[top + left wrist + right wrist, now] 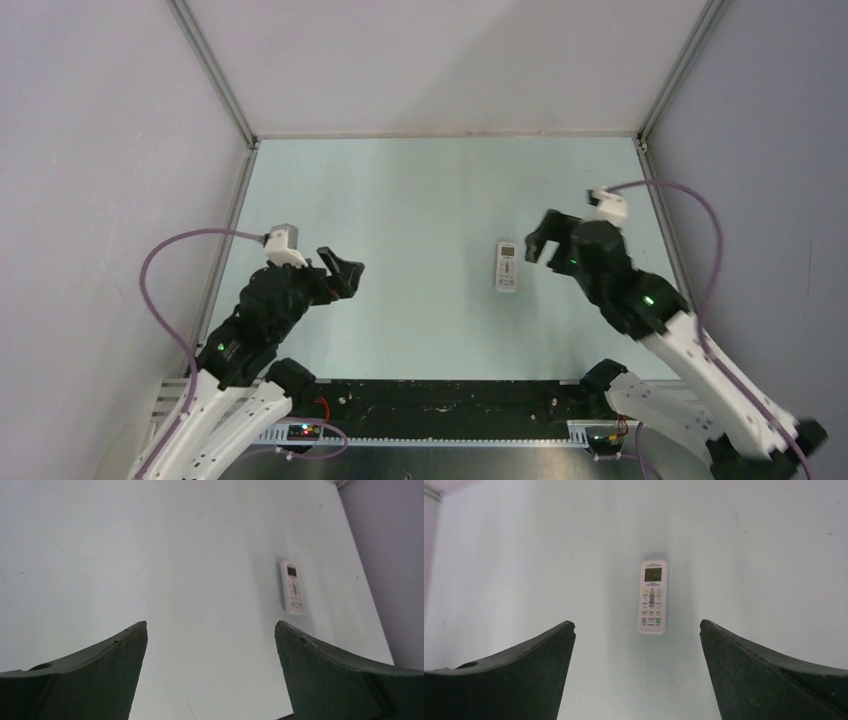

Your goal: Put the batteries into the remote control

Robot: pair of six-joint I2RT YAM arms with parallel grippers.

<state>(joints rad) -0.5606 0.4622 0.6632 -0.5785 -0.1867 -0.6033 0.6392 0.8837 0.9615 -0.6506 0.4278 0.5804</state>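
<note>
I work in a robot lab test cell, not a home or a shop. Ahead of my jaws lies a bare, pale worktop (420,200), boxed in on three sides by plain blank wall panels (90,150) set in aluminium frame posts (213,70). Behind my jaws, at the near edge, a slotted cable duct (450,437) runs between my arm bases, with small lit circuit boards (303,431) and purple cables (215,232) looping out to my wrists.
</note>
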